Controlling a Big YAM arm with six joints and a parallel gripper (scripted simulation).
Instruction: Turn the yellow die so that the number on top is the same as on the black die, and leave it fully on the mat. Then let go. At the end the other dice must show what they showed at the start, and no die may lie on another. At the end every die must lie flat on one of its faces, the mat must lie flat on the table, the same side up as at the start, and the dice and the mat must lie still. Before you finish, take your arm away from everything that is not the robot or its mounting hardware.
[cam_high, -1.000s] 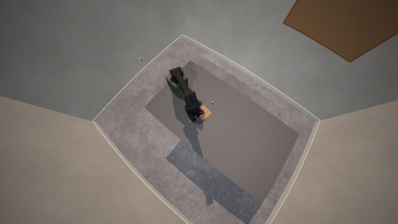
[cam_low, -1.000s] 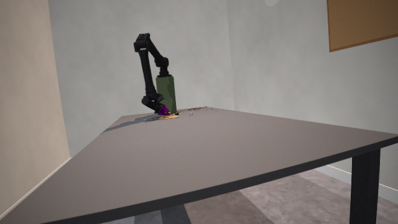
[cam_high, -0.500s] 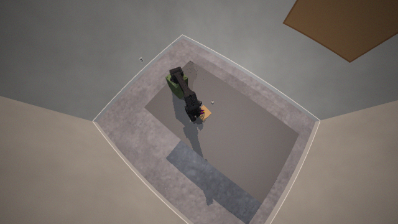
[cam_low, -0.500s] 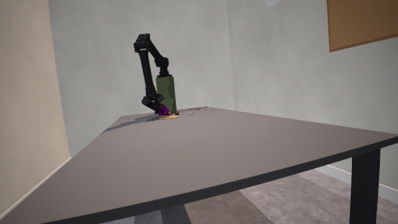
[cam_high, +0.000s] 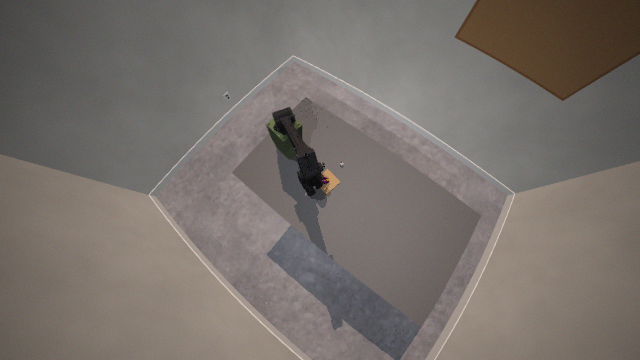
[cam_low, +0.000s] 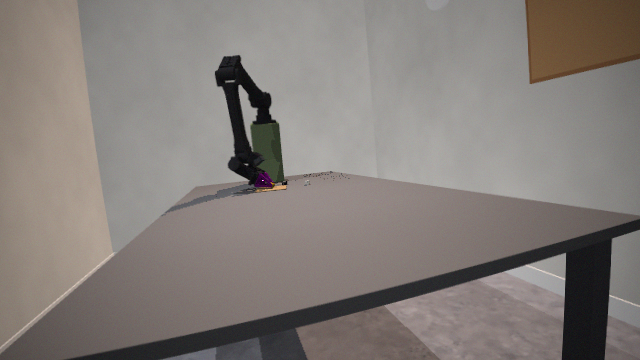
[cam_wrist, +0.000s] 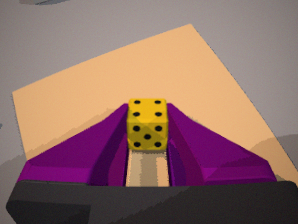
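Note:
The yellow die (cam_wrist: 147, 125) is between the purple fingertips of my gripper (cam_wrist: 147, 112) (cam_high: 325, 180) (cam_low: 272, 185), which is shut on it. In the wrist view its far face shows four pips and the face nearer the camera shows five. The gripper is tilted and low over the orange mat (cam_wrist: 165, 60) (cam_high: 333, 182) (cam_low: 280, 188); whether the die touches the mat cannot be told. A small black die (cam_low: 284, 183) shows behind the mat in the exterior view; its top number is too small to read.
A small whitish die (cam_high: 341, 164) (cam_low: 307, 183) stands on the table (cam_high: 400, 215) (cam_low: 320, 240) off the mat. The green pedestal (cam_high: 283, 142) (cam_low: 267, 150) carries the arm. Small dark specks (cam_low: 327, 175) lie near the table's far corner.

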